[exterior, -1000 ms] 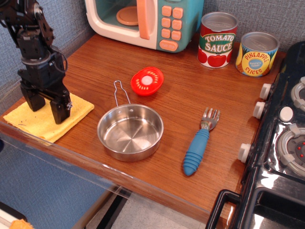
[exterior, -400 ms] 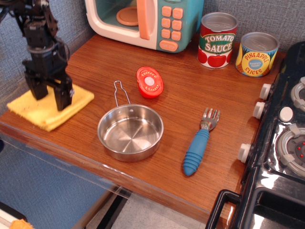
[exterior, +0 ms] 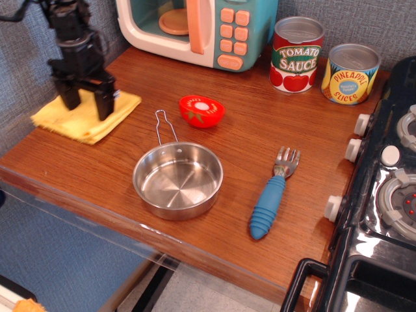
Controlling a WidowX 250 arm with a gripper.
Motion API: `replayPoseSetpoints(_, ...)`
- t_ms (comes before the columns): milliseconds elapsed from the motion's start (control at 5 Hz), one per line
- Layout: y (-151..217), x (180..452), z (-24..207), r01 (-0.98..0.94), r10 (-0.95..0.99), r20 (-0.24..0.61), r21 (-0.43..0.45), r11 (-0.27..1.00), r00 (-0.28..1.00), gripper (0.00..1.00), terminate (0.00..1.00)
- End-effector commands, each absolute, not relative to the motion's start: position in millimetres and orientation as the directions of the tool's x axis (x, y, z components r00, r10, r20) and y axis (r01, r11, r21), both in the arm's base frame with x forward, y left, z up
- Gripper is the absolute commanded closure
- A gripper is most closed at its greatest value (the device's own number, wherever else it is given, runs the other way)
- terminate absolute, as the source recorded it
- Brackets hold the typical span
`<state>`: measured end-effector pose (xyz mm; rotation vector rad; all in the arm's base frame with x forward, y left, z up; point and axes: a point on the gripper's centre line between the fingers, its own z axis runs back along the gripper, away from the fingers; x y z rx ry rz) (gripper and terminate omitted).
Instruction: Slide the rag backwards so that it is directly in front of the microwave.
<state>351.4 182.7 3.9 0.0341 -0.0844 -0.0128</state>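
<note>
The rag lies flat on the left side of the desk, near the left edge and forward-left of the microwave. Compared with a second ago it sits further back and slightly right, away from the front edge it nearly overhung, though it is not yet directly in front of the microwave. The end effector stands upright on it with its two black fingers spread apart, both tips pressing down on the cloth; nothing is pinched between them. It has travelled back along with the rag.

The red tomato half beside the pan handle has also changed: earlier it showed its cut face tilted, and now it lies a little flatter, just behind the steel pan. The pan, the blue-handled fork, the tomato sauce can and the pineapple can lie where they were. The toy stove stands along the right edge.
</note>
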Motion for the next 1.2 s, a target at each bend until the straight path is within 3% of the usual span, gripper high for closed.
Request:
replayPoseSetpoints(0,114,404,-20,0.124,-0.121,0.075,-0.037,0.992,0.99,0.0,0.0)
replayPoseSetpoints(400,110,422,-10,0.089,-0.087,0.082,-0.015,0.996,0.993,0.0,0.0)
replayPoseSetpoints(1000,103,446,111,0.055,-0.048,0.333,-0.013,0.998,0.942,0.0,0.0)
